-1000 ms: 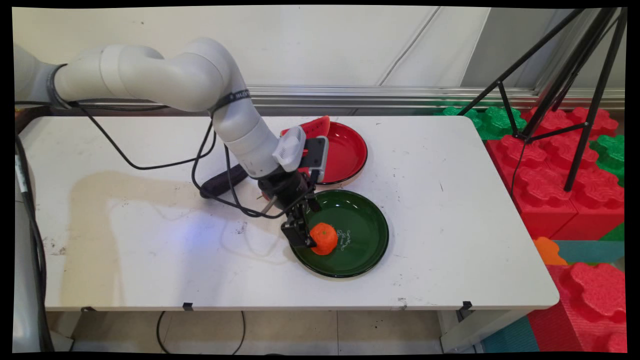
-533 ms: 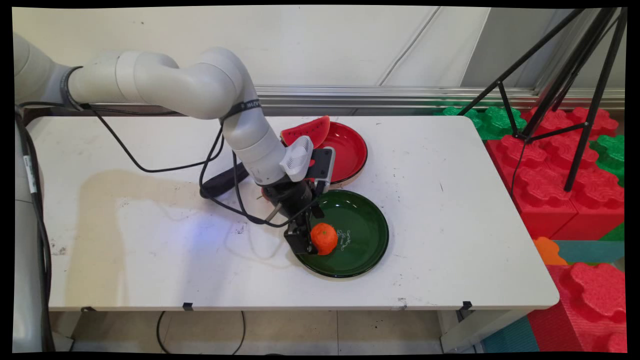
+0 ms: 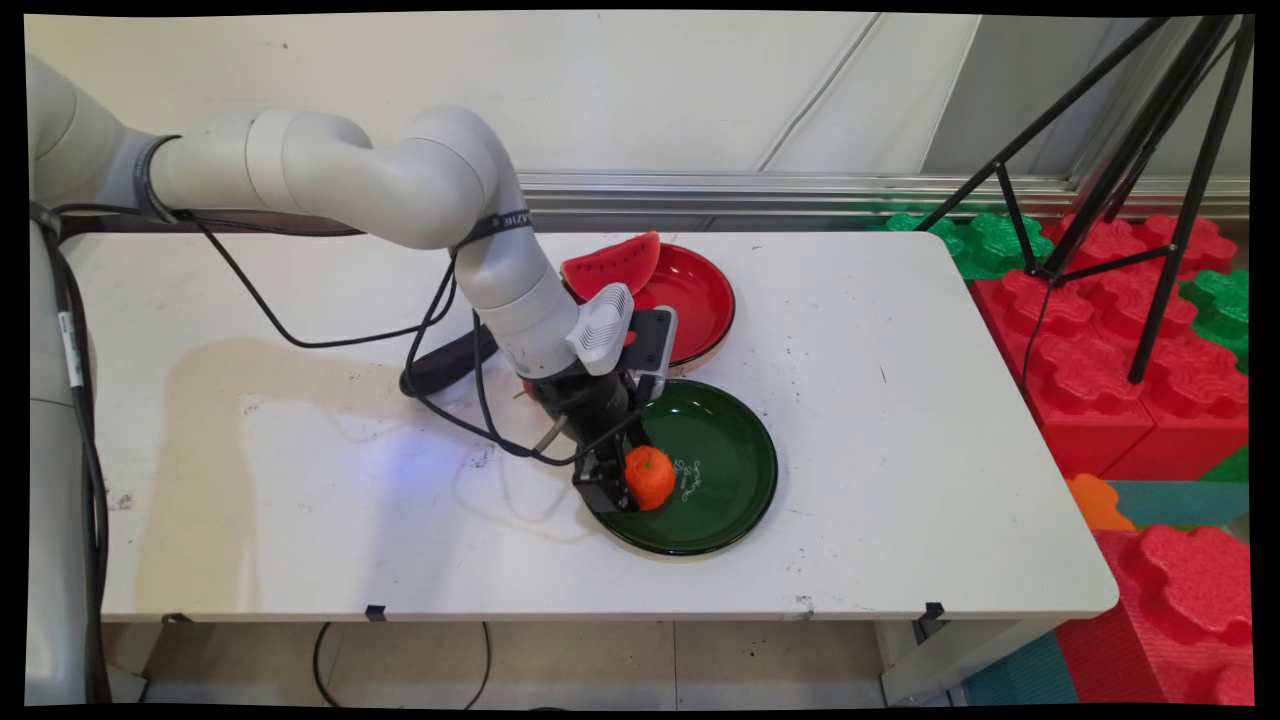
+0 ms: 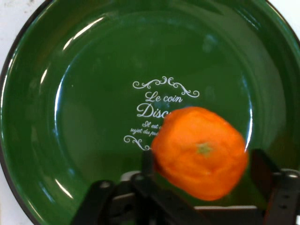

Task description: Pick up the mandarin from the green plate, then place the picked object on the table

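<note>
A round orange (image 3: pixel 650 477) sits low over the left part of a dark green plate (image 3: pixel 720 500) with white lettering. My gripper (image 3: pixel 622 482) reaches down at the plate's left rim and is shut on the orange. In the hand view the orange (image 4: pixel 200 151) fills the space between the two black fingers (image 4: pixel 148 164), which press on its sides, with the green plate (image 4: pixel 93 93) spread out behind it. I cannot tell whether the orange rests on the plate or hangs just above it.
A red plate (image 3: pixel 690 300) with a watermelon slice (image 3: pixel 612 262) on its left rim stands just behind the green one. A dark, long object (image 3: pixel 445 362) lies on the table left of the arm. Black cables hang from the arm. A tripod (image 3: pixel 1130 180) stands past the right edge.
The arm has swung a little to the right and the hand has tipped more upright over the plate's left rim. The orange has stayed almost in the same place.
</note>
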Robot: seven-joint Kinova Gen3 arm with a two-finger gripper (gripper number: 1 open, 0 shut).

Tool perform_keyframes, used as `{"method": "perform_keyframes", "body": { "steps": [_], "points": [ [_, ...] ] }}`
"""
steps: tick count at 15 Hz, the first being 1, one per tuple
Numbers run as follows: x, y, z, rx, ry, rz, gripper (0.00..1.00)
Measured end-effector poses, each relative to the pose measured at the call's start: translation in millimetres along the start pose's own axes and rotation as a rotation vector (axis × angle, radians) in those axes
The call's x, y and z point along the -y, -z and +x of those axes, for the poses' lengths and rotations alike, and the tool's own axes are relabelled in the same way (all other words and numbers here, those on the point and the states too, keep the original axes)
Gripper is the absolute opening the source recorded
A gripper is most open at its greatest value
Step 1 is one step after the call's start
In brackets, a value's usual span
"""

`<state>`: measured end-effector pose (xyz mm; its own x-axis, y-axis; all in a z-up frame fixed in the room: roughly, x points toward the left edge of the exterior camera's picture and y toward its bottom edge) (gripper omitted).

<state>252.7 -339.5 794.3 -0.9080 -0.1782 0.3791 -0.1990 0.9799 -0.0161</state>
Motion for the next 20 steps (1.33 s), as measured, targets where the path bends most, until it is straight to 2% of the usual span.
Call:
{"method": "perform_keyframes", "body": {
  "steps": [11, 20],
  "points": [
    [-2.5, 9.6, 2.2, -0.023, -0.018, 0.026, 0.00],
    [-12.4, 62.6, -2.7, -0.073, -0.016, 0.078, 0.00]
  ]
}}
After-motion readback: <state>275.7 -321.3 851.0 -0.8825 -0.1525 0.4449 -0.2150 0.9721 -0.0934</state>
